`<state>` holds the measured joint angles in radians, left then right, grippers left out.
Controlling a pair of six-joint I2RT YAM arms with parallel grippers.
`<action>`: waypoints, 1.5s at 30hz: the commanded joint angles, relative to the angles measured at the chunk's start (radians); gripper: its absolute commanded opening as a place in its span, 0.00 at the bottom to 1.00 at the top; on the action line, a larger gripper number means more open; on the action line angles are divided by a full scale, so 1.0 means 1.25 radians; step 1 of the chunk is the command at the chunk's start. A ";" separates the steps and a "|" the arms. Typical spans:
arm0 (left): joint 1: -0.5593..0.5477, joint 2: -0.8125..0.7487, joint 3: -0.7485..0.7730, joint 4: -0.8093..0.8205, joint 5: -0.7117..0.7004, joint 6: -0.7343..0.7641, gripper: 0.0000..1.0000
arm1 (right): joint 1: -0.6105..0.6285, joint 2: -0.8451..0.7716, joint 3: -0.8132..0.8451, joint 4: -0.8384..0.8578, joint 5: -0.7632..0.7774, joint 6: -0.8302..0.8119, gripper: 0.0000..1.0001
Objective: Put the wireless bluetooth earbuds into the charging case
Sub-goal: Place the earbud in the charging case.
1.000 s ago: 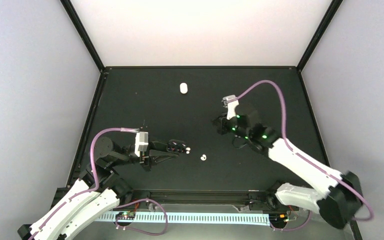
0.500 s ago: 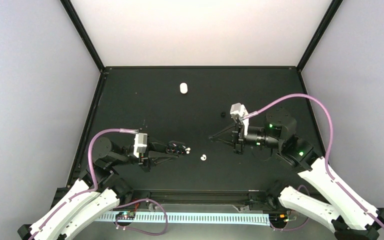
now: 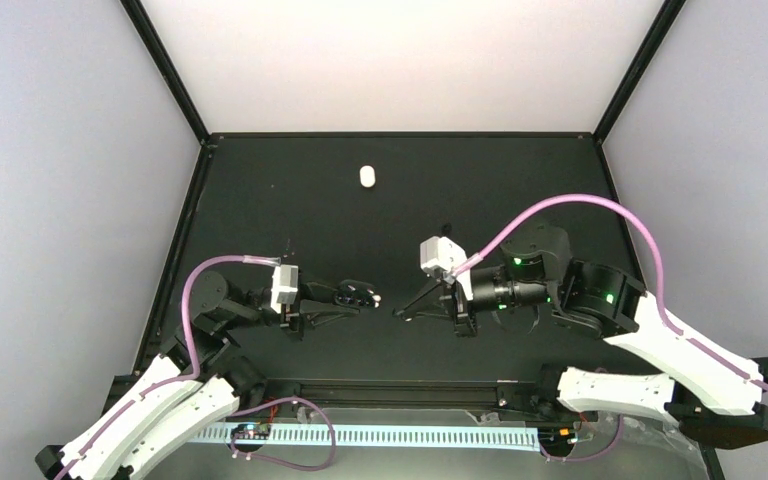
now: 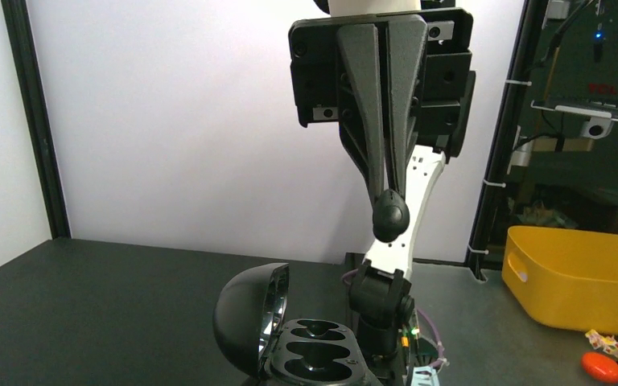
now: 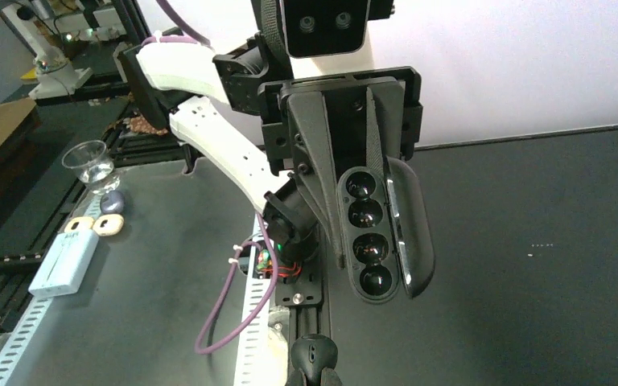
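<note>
Left gripper [image 3: 348, 300] is clamped on the open charging case [image 5: 368, 235], lid swung aside, four sockets facing the right arm. The case sits left of centre, nearer the near edge than the far. Can't tell if the sockets are filled.

Right gripper [image 3: 401, 312] has its fingers pinched together, tip just right of the case with a small gap. Can't tell if anything is between them.

Open room: the far half of the table [image 3: 260, 200], with only a small white oblong [image 3: 367, 176] near the middle of the far edge.

Versus 1 s ago, the right arm has come nearer the near edge and a little left. The white earbud lying there is now hidden under its tips. Left gripper and case haven't moved.
</note>
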<state>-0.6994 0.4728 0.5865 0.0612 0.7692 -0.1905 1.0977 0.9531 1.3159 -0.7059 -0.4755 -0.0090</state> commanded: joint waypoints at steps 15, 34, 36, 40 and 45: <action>0.004 0.017 0.019 0.014 0.051 0.028 0.01 | 0.080 0.092 0.037 0.035 0.111 -0.064 0.01; 0.004 0.036 0.017 0.030 0.085 0.008 0.02 | 0.085 0.107 0.056 0.026 0.134 -0.086 0.01; 0.004 0.035 0.017 0.033 0.085 0.006 0.01 | 0.086 0.109 0.057 0.024 0.132 -0.087 0.01; 0.004 0.036 0.016 0.039 0.084 0.002 0.01 | 0.090 0.112 0.057 0.020 0.135 -0.090 0.01; 0.004 0.037 0.016 0.043 0.083 -0.001 0.02 | 0.094 0.115 0.053 0.024 0.143 -0.090 0.01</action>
<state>-0.6994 0.5129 0.5865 0.0765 0.8543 -0.1829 1.2045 1.0966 1.3628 -0.6773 -0.3153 -0.1081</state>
